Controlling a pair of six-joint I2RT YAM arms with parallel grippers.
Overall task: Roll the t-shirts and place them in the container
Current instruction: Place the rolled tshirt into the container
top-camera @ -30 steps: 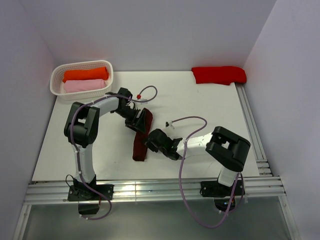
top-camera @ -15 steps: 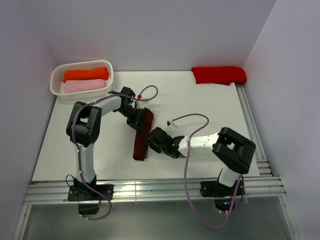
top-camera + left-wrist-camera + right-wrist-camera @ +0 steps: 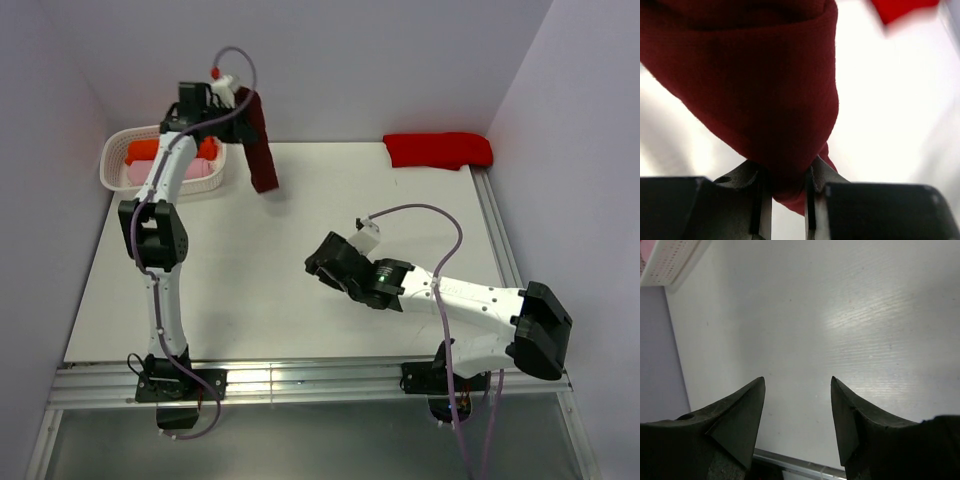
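Note:
The dark maroon t-shirt (image 3: 260,145), rolled into a long bundle, hangs in the air beside the basket at the back left. My left gripper (image 3: 238,103) is shut on its upper end. In the left wrist view the cloth (image 3: 750,75) fills the top and is pinched between the fingers of the left gripper (image 3: 787,172). My right gripper (image 3: 318,262) hovers open over the table's middle, holding nothing. In the right wrist view only bare table lies between the tips of the right gripper (image 3: 797,382). A bright red t-shirt (image 3: 438,150) lies folded at the back right.
A white basket (image 3: 112,172) at the back left holds an orange rolled shirt (image 3: 140,151) and a pink one (image 3: 135,176), partly hidden by my left arm. The basket's corner (image 3: 670,260) shows in the right wrist view. Metal rails (image 3: 505,260) run along the right and near edges.
My left arm has lifted the maroon roll off the table's middle and carried it up and back beside the basket. My right gripper has opened, let the roll go and drawn away.

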